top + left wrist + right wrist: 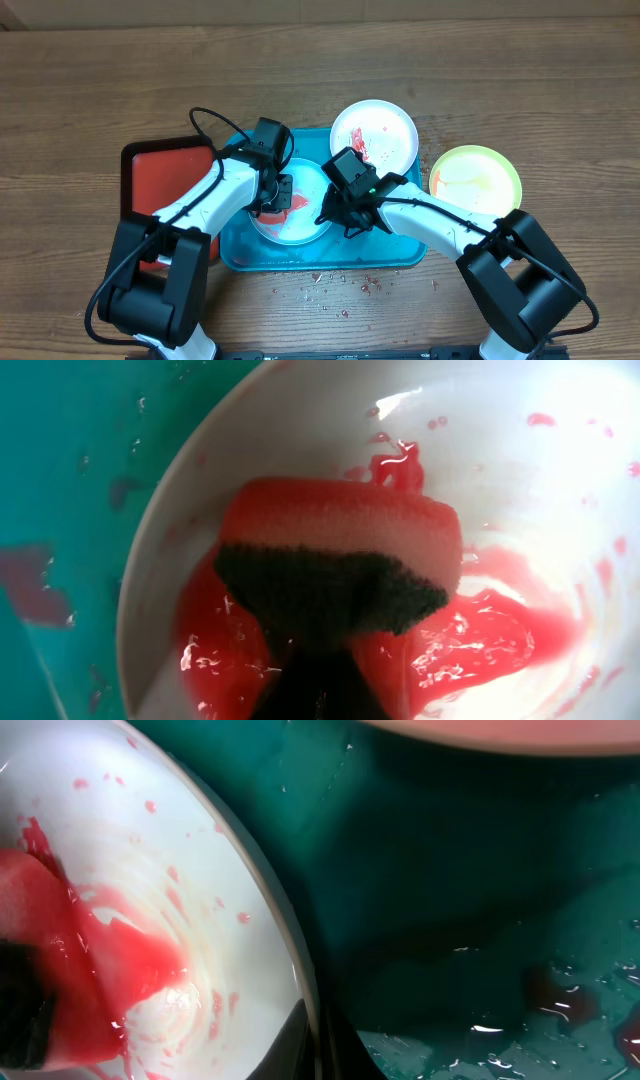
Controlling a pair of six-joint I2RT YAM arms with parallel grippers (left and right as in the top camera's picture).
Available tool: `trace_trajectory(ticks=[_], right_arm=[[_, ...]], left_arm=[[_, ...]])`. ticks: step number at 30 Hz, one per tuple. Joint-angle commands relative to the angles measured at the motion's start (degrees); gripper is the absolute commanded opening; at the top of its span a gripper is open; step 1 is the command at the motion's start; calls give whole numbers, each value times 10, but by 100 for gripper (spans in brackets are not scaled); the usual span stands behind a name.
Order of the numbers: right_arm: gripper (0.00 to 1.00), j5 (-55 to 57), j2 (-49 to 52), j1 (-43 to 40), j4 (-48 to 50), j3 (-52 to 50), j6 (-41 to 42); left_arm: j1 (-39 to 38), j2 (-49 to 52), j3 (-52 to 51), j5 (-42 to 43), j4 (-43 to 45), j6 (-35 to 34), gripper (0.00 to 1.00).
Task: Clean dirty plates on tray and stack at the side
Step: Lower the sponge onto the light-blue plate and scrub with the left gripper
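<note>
The white plate (300, 228) lies in the turquoise tray (390, 255), smeared with wet red sauce. My left gripper (283, 192) is shut on a sponge with a dark scrub pad (340, 550), pressed onto the plate (520, 480). My right gripper (335, 213) is shut on the plate's right rim, one finger inside and one outside (318, 1040). Another white plate (385, 135) with red smears sits at the tray's far right corner. The yellow-green plate (480, 178) lies on the table to the right of the tray.
A red tray with a dark rim (160, 175) lies to the left of the turquoise tray. Red specks and crumbs (340, 285) dot the table in front of the tray. Wet streaks mark the tray floor (450, 900).
</note>
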Motion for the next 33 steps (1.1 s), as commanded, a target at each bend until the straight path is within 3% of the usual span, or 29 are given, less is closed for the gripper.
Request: trace_trajectory(ticks=[1, 4, 7, 13, 14, 15, 17, 21, 23, 29, 32, 33], right_arm=[[4, 5, 5, -1, -1, 10, -1], [4, 5, 5, -1, 0, 10, -1], [4, 5, 5, -1, 0, 10, -1], [4, 5, 5, -1, -1, 10, -2], [4, 5, 5, -1, -1, 10, -2], [4, 5, 5, -1, -1, 10, -3], [4, 5, 5, -1, -1, 10, -3], [4, 5, 5, -1, -1, 10, -3], [4, 5, 5, -1, 0, 10, -3], [4, 5, 5, -1, 0, 10, -3], [4, 5, 5, -1, 0, 10, -3], [4, 5, 5, -1, 1, 10, -3]], left_arm=[[5, 54, -11, 190, 7, 97, 4], [5, 54, -8, 361, 8, 206, 4], [5, 54, -4, 370, 31, 214, 4], [10, 54, -2, 148, 132, 53, 4], [10, 54, -2, 93, 142, 23, 4], [10, 54, -2, -21, 146, -40, 4], [10, 54, -2, -127, 125, -101, 4], [10, 54, -2, -190, 68, -139, 4], [9, 54, -2, -138, 28, -105, 4], [9, 54, -2, 104, -70, 91, 4], [9, 54, -2, 243, -104, 213, 4], [9, 54, -2, 326, -123, 291, 4]])
